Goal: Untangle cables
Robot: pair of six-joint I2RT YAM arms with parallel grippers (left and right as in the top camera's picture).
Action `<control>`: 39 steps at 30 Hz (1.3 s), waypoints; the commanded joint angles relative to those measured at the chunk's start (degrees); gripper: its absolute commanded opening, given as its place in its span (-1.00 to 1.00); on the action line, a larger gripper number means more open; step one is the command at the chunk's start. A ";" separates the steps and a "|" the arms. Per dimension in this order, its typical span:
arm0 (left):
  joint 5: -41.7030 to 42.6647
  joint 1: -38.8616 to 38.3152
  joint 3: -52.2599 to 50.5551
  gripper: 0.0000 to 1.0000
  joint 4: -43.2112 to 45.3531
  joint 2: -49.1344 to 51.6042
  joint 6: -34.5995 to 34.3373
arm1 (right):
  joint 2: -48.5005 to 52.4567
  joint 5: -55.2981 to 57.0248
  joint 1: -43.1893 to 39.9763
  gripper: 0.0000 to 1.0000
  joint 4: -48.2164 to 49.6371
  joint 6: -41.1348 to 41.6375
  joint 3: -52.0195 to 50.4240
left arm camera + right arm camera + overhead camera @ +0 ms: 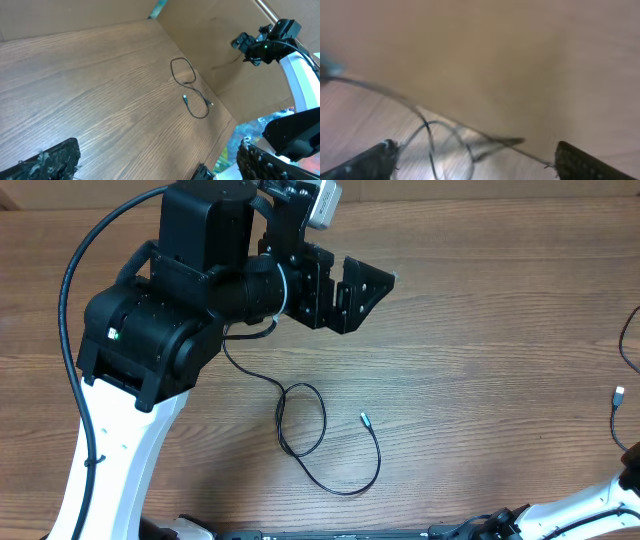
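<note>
Running under the left arm [170,310], one cable [325,420]; another cable [617,408] cropped rightward.

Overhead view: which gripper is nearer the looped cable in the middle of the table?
Left. The left gripper hangs open just beyond the looped cable; the right gripper is out of the overhead frame, past the right arm at its lower-right edge.

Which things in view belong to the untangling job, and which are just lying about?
Job:
- looped cable in the middle
- second cable near the right edge

Not the job:
- table
- cardboard wall
- arm wiring, thick, on the left arm
</note>
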 commanded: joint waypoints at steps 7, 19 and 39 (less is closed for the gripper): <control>1.11 -0.02 0.90 1.00 -0.76 -0.44 1.14 | 0.39 -10.27 7.45 0.99 -0.90 -3.43 0.39; -17.44 3.52 0.92 0.96 -3.06 -2.05 5.86 | 0.37 -36.28 25.75 1.00 -2.43 -9.97 0.39; -42.40 6.88 0.37 0.75 -24.74 -6.03 -2.21 | 0.04 -36.06 57.46 1.00 -20.11 -31.58 0.39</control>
